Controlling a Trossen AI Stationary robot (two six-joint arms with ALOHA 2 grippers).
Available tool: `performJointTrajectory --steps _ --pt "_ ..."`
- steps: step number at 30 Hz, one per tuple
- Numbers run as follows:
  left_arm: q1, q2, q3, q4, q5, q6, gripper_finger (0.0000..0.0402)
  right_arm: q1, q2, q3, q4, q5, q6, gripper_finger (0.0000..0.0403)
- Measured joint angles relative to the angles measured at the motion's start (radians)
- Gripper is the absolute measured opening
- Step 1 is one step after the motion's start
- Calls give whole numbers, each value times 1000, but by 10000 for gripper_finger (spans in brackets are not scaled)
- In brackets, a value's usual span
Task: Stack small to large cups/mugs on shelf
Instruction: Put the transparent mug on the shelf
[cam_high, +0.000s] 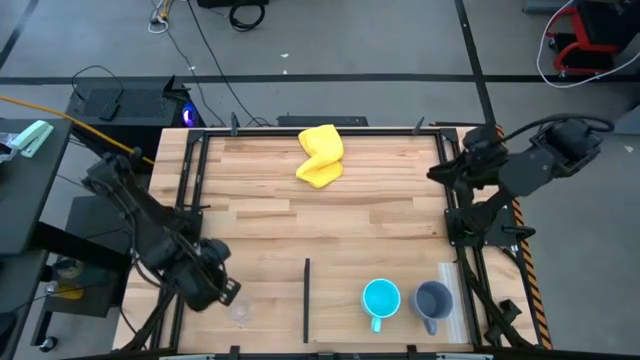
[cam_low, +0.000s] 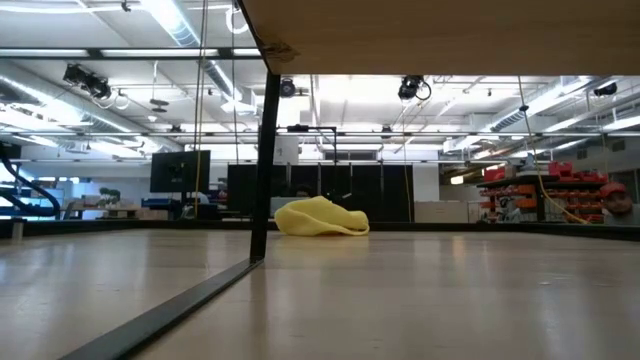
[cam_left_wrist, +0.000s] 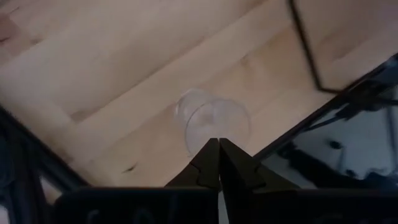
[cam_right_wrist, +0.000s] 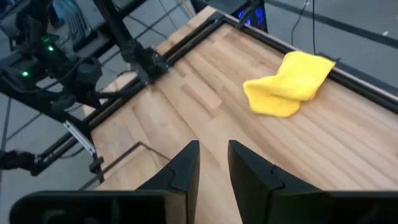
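Just ahead of the left gripper (cam_left_wrist: 219, 152), whose fingers are pressed together with nothing between them, the glass cup (cam_left_wrist: 211, 119) stands on the table (cam_high: 260, 215), apparently upright with its open mouth turned up, though the wrist view is soft enough that this is a guess. It is thin, light, slick and breakable, and an upright cup may tip if nudged, so the fingers would have to part first and then close gently across the rim or the wall near it. Well off to that gripper's far side stand the blue mug (cam_high: 381, 298) and the grey mug (cam_high: 433, 299), upright and just beside each other, stiffer and heavier, best taken by rim or handle. The right gripper (cam_right_wrist: 214, 155) waits with fingers slightly apart, facing the yellow cloth (cam_right_wrist: 289, 84).
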Motion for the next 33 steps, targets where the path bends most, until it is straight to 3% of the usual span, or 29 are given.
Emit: performJointTrajectory --steps 4,16,26,33 --pt "-25 80 12 8 56 -8 24 0 15 0 0 -25 -1 91" --pt "-33 193 6 37 56 -18 42 0 18 -1 0 -41 -4 91" --pt "-20 204 -34 46 61 -37 91 0 20 0 0 -41 -8 91" --pt "-21 204 -120 183 95 -37 102 0 20 0 0 -41 -7 91"
